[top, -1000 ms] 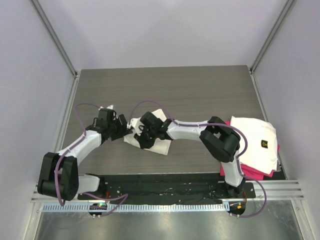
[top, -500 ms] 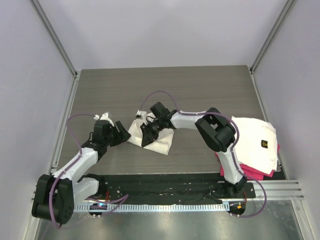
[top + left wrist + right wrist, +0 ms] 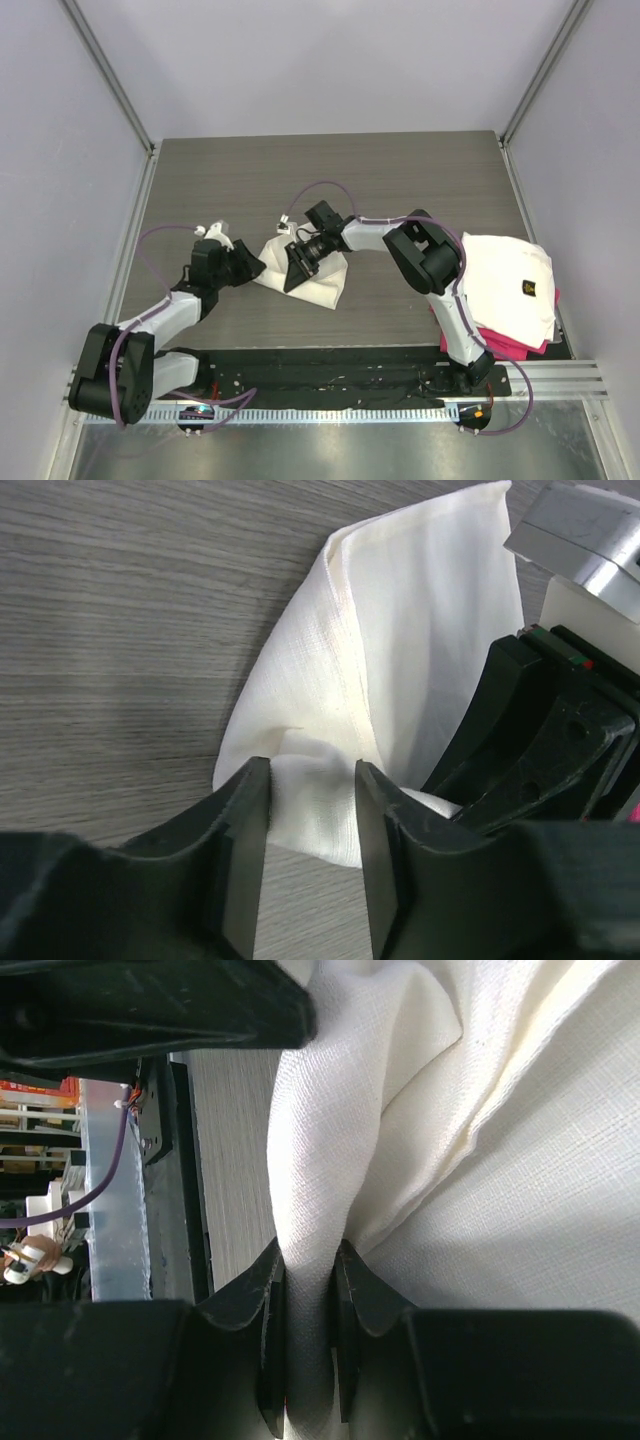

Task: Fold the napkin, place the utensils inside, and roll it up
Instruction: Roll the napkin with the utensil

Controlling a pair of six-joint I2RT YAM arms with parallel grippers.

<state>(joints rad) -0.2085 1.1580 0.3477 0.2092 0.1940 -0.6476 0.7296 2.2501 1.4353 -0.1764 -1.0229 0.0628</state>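
Observation:
The cream-white napkin [image 3: 318, 279] lies bunched and partly folded on the table's left half. My right gripper [image 3: 297, 268] is shut on a raised fold of it; in the right wrist view the cloth [image 3: 520, 1160] is squeezed between the two pads of that gripper [image 3: 308, 1270]. My left gripper [image 3: 252, 267] is at the napkin's left corner. In the left wrist view its jaws [image 3: 310, 815] stand apart with that corner of the napkin [image 3: 400, 630] lying between them, and no gap shows on either side. The right gripper's black body [image 3: 540, 730] sits close beside it. The utensils are out of view.
A folded white cloth with a small dark logo [image 3: 512, 275] lies on a pink cloth [image 3: 500, 342] at the table's right edge. Grey walls close in the left, right and back. A black rail [image 3: 330, 372] runs along the near edge.
My left gripper has stayed at the napkin's left corner and its jaws have narrowed. The right gripper has kept its hold on the fold, shifting slightly.

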